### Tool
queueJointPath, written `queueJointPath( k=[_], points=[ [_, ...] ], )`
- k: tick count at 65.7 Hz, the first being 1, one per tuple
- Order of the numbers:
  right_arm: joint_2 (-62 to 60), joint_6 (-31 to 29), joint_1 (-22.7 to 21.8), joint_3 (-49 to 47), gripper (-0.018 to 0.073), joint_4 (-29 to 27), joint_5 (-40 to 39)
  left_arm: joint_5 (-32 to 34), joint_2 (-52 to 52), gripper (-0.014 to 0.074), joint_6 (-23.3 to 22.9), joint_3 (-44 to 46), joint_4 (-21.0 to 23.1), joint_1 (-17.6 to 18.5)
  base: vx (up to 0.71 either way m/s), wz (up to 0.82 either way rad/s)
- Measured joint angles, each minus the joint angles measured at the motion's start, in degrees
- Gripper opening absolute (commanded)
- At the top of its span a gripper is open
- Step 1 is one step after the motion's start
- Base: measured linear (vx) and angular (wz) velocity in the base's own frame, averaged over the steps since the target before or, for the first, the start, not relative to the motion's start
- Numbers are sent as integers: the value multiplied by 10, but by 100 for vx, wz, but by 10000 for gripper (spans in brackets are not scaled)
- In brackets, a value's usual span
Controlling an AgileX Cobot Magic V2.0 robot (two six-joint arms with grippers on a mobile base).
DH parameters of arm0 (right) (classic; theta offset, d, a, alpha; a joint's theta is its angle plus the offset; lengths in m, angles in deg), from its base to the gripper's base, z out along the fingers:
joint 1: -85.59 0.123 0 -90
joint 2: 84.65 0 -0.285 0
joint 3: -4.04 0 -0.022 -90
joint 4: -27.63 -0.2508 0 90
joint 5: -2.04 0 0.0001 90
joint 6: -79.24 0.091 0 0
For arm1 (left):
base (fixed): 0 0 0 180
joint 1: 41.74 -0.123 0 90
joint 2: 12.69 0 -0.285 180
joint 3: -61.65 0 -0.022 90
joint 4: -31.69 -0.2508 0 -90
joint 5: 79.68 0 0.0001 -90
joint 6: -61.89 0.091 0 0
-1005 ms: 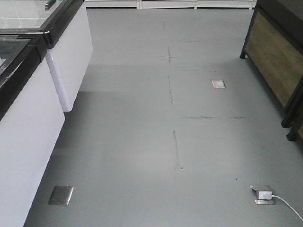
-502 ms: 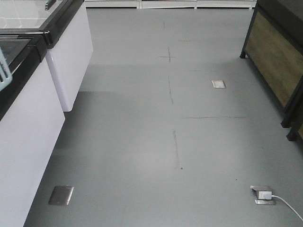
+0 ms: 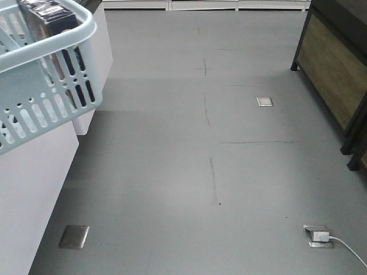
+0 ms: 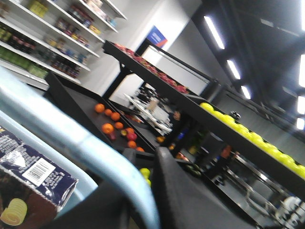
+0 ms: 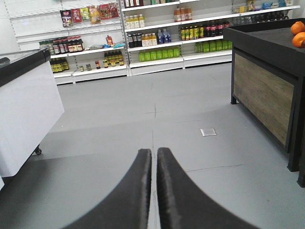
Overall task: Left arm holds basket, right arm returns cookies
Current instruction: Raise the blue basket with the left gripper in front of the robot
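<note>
Carrying phase — the basket [image 3: 43, 86] hangs at the upper left of the front view, tilted, above the white freezer [image 3: 34, 189], with the cookies [image 3: 43, 11] standing inside it, dark box top poking above the rim. From the left wrist the box [image 4: 33, 174] sits low left, barcode up, just behind the blue handle. The left gripper [image 4: 157, 200] looks clamped on that handle, one black jaw visible against it, but the contact is blurred, so that's my read, not certain.

Right gripper [image 5: 153, 191] is empty, jaws pressed together with only a sliver between, pointing down the aisle at bare floor [image 5: 157, 114] and the far shelves [image 5: 157, 33].

Judging by this, cookies are not yet picked out. Next move calls for the right arm to swing over the basket, part its jaws, and take the box by its narrow faces — while the left keeps the basket level.
</note>
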Motion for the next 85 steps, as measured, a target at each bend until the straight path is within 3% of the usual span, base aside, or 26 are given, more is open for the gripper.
queueJointPath(
  k=[24,43,58,74,85],
  points=[
    [0,0,0,0,-3,0,0,73,18,-4,0,3,-7,137,0,0],
    [0,0,0,0,-3,0,0,85,41,-4,7,3,-11,225,0,0],
    [0,0,0,0,-3,0,0,89,62,-4,32,-6,-8,266,0,0],
    [0,0,0,0,-3,0,0,94,65,-3,96,-85,53,287,0,0],
    [0,0,0,0,-3,0,0,92,65,-3,122,-118,72,309,0,0]
  ],
)
